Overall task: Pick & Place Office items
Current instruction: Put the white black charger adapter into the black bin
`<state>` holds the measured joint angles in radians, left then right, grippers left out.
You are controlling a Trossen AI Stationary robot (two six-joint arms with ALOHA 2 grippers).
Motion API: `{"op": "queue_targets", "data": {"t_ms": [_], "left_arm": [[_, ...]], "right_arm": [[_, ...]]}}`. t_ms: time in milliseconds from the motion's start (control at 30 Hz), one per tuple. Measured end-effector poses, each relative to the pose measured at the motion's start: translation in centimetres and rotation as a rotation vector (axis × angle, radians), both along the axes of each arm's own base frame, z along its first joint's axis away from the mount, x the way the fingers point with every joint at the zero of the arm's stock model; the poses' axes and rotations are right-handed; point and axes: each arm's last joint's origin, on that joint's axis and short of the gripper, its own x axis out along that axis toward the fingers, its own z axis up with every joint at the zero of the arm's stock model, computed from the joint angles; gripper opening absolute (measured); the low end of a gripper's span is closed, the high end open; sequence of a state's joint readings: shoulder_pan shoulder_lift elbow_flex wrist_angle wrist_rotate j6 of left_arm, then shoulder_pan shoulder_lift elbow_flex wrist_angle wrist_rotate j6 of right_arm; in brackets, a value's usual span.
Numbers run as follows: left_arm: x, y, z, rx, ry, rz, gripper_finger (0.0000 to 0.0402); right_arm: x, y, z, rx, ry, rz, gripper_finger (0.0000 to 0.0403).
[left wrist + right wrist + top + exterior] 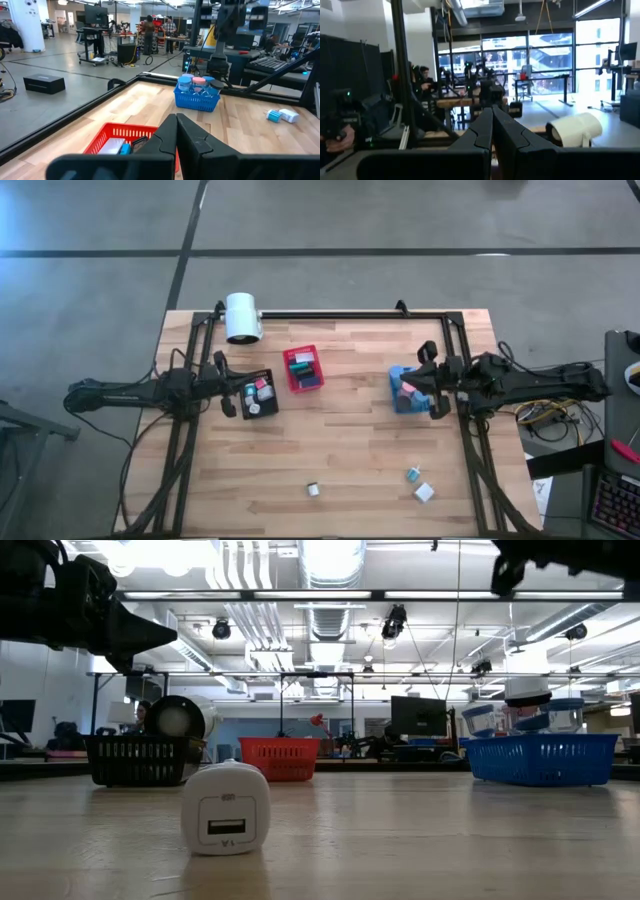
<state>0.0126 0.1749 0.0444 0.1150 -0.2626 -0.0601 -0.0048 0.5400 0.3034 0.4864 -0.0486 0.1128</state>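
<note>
While both arms hang level above the table, each gripper has its fingers pressed together on nothing. The left gripper [232, 396] sits just over the black bin [259, 396], at that bin's left edge, with the red bin [303, 369] next beyond it toward the table's middle. In its wrist view the two dark fingers [167, 137] meet in a tight seam, and the red bin [116, 134] lies right under them with a white piece and a teal piece inside.

The right gripper [432, 387] is above the blue bin [407, 391], reaching across it from the right, its fingers [482, 131] likewise touching and empty. That bin holds pink, white and blue items; in the low view round capped pieces stand up above its rim [540, 745].

Three items lie loose on the bare wood, well apart from both grippers, near the front edge: a white charger block [313, 490] toward the middle, and a teal piece [412, 474] just beside a white block [424, 493] below the right gripper. A white cylinder [242, 317] lies at the back, beyond the left gripper.
</note>
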Motion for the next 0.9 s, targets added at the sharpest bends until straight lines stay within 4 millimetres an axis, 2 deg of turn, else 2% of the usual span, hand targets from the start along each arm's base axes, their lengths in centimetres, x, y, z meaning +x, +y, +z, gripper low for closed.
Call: {"op": "queue_targets", "data": {"t_ms": [167,467,767,900], "left_arm": [[0.0,0.0,0.0,0.0,0.0,0.0,0.001],[0.0,0.0,0.0,0.001,0.004,0.003,0.001],[0.0,0.0,0.0,0.004,0.005,0.003,0.001],[0.0,0.0,0.0,0.026,0.011,0.003,0.001]], "right_arm": [[-1.0,-0.1,-2.2,0.016,-0.001,-0.033,0.0008],[-3.1,-0.3,-3.6,0.017,-0.065,-0.082,0.0008],[-3.6,-0.3,-6.6,0.009,-0.051,-0.099,0.0008],[-3.6,-0.4,-7.2,0.006,-0.002,-0.132,0.0008]]}}
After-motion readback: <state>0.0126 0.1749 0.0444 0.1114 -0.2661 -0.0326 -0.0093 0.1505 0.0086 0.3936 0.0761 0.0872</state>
